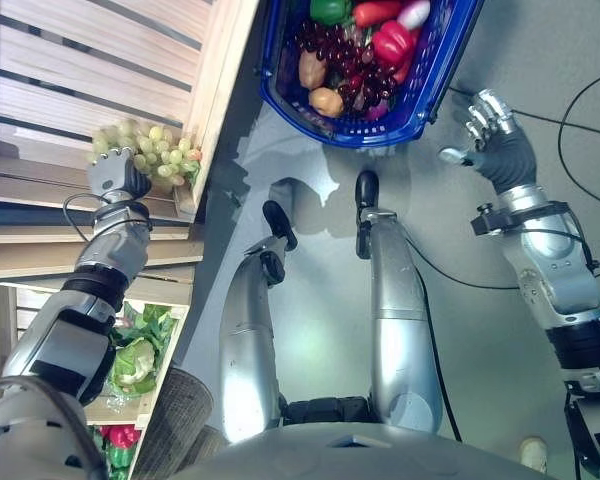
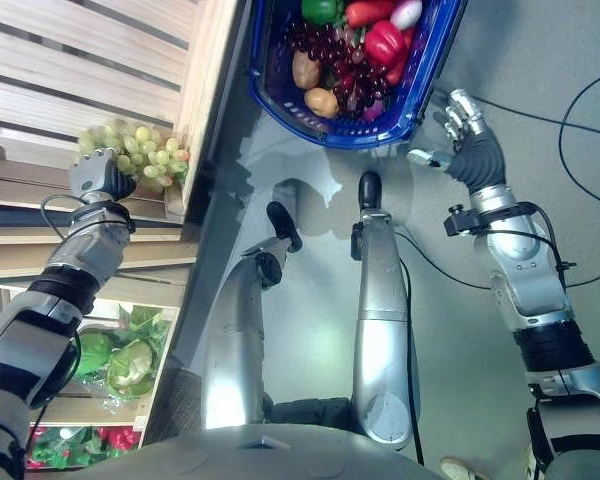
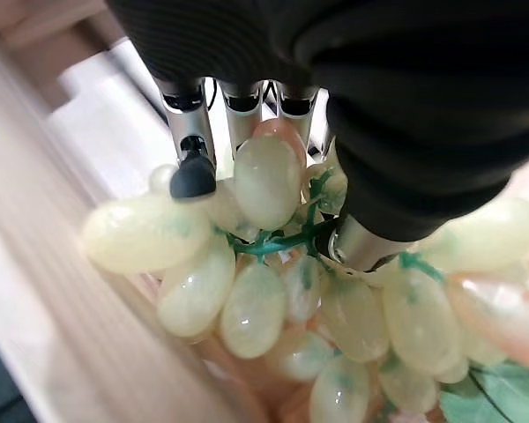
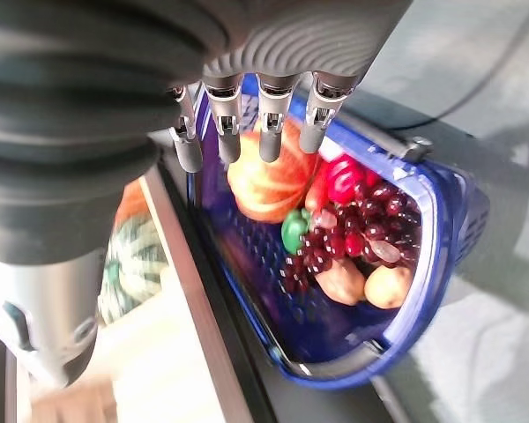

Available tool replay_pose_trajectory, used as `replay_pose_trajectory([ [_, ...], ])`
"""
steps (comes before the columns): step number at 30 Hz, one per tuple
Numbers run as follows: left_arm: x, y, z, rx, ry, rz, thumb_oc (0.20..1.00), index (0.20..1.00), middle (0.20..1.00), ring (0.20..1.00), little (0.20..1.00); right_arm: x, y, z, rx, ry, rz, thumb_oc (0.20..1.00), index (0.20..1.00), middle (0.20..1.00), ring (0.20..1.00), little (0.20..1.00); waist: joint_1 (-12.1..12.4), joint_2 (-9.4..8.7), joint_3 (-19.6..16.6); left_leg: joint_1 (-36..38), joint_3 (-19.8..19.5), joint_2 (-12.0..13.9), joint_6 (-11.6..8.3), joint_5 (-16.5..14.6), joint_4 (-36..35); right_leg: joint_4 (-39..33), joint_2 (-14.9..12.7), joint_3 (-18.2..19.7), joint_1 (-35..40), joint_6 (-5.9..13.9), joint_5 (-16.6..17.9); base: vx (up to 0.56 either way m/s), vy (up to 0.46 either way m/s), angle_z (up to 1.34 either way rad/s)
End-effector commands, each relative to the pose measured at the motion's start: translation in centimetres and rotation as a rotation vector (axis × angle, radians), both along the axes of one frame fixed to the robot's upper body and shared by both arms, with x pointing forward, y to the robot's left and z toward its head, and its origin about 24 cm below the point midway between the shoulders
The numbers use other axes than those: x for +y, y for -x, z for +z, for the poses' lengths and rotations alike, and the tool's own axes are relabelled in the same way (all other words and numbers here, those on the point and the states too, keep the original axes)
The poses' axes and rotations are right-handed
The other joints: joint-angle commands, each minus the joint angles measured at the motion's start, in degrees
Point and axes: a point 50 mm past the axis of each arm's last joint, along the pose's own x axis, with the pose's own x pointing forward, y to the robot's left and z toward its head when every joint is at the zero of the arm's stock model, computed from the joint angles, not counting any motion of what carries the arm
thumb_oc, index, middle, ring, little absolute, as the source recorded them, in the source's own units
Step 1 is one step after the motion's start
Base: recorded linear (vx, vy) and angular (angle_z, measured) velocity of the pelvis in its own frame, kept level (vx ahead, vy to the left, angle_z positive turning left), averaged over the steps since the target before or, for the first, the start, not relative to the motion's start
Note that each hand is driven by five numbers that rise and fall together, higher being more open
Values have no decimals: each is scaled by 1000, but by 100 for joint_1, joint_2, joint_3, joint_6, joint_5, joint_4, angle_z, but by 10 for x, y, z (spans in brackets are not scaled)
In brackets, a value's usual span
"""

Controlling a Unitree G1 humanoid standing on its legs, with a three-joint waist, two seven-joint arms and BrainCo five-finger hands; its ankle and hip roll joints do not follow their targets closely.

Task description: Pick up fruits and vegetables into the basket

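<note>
Left hand [image 1: 119,178] clasping green grapes [image 1: 150,150], shelf edge

Head stereo pair looking down, both sharing blue basket [image 1: 435,85], wrist cameras close along each hand

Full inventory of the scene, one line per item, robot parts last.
Green grapes: one bunch, pale green, at the wooden shelf edge, in the left hand's grip.
Basket: one, blue plastic, on the grey floor ahead of the robot.
Dark grapes: one bunch, dark red, in the basket.
Peppers: red ones plus a green one, in the basket's middle.
Potatoes: two, tan, at the basket's near side.
Pumpkin: one, orange, in the basket.
Wooden shelf: light wood, on the robot's left.
Leafy vegetables: green, in a lower crate.
Left hand: curled round the green grapes.
Right hand: open, beside the basket, holding nothing.
</note>
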Motion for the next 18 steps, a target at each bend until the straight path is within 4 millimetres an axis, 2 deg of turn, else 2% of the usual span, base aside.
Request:
replay_pose_trajectory([
  [1, 46, 34, -23, 73, 161, 119, 200, 200, 200, 200, 200, 8, 8, 25, -148, 209, -41, 1000, 1000, 1000, 1000, 1000, -123, -18, -133, 66, 261, -370, 353, -218, -186, -154, 322, 87, 247, 456, -308, 13, 40, 7],
  [4, 45, 32, -18, 48, 218, 98, 200, 200, 200, 200, 200, 9, 8, 28, -165, 293, -63, 1000, 1000, 1000, 1000, 1000, -126, -9, -133, 153, 250, -395, 355, -226, -213, -178, 328, 87, 344, 458, -324, 9, 32, 7],
  [5, 41, 29, -11, 22, 250, 64, 200, 200, 200, 200, 200, 11, 9, 33, -185, 372, -65, 1000, 1000, 1000, 1000, 1000, -106, 10, -133, 270, 239, -419, 369, -241, -242, -200, 319, 73, 462, 454, -344, 12, 47, 7],
  [7, 37, 29, -3, -5, 271, 28, 200, 200, 200, 200, 200, 14, 11, 39, -206, 424, -60, 1000, 1000, 1000, 1000, 1000, -80, 31, -133, 411, 218, -468, 378, -260, -298, -254, 317, 49, 616, 450, -367, 14, 51, 5],
  [11, 27, 30, 7, -72, 356, -53, 200, 200, 200, 200, 200, 23, 12, 39, -186, 400, -16, 1000, 1000, 1000, 1000, 1000, -26, 83, -133, 690, 169, -565, 385, -280, -402, -347, 318, 25, 910, 441, -410, 11, 44, 4],
  [15, 13, 32, 9, -124, 474, -132, 200, 200, 200, 200, 200, 30, 12, 32, -129, 343, 40, 1000, 1000, 1000, 1000, 1000, 34, 112, -133, 903, 152, -604, 403, -301, -472, -431, 286, -18, 1131, 437, -436, 3, 15, 4],
  [18, 0, 35, 17, -181, 553, -218, 200, 200, 200, 200, 200, 45, 16, 22, 25, 101, 254, 1000, 1000, 1000, 1000, 1000, 109, 121, -133, 1091, 127, -631, 422, -320, -525, -514, 260, -72, 1340, 434, -441, 6, -19, 3],
])
